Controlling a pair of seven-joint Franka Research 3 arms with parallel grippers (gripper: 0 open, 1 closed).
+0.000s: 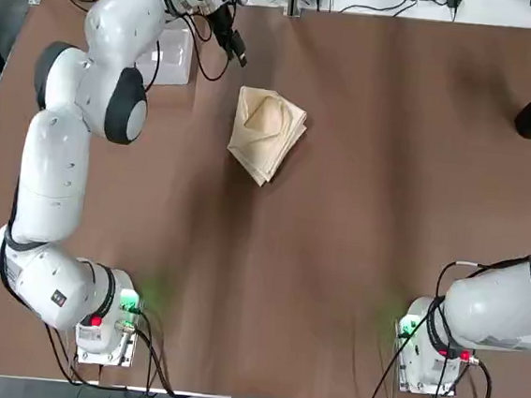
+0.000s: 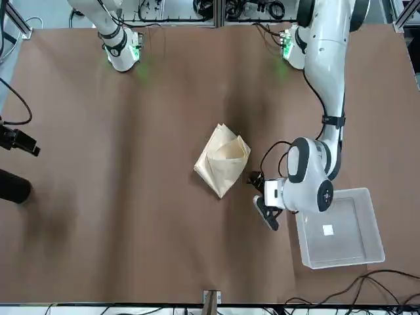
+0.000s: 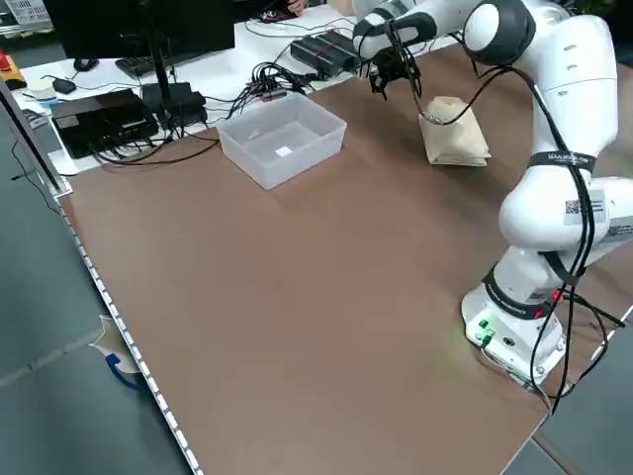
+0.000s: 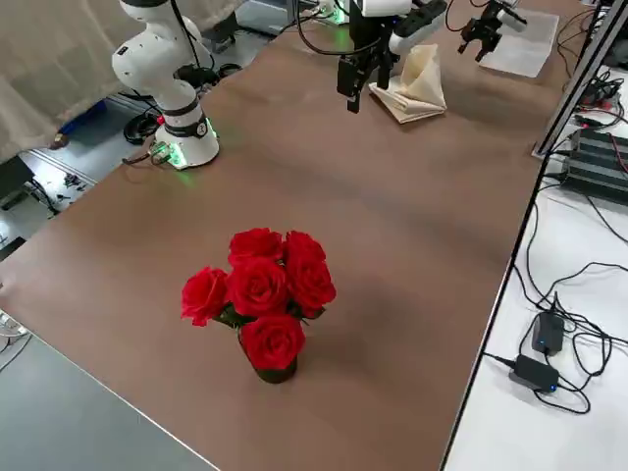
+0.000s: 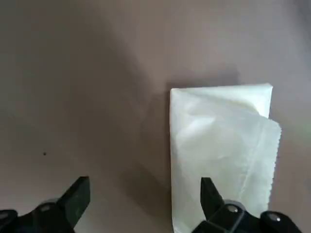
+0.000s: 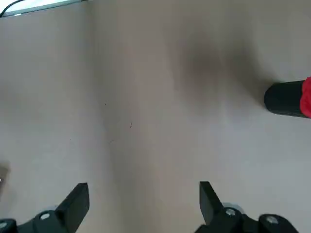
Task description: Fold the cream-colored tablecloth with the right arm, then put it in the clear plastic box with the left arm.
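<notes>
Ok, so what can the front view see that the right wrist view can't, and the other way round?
Only the front view shows the cream cloth, folded on the table, the clear box with its small white label, and the left end effector between them.

Only the right wrist view shows a bit of the red flowers and both black fingers of the right end effector, spread apart.

Both show the brown table and the black vase.
</notes>
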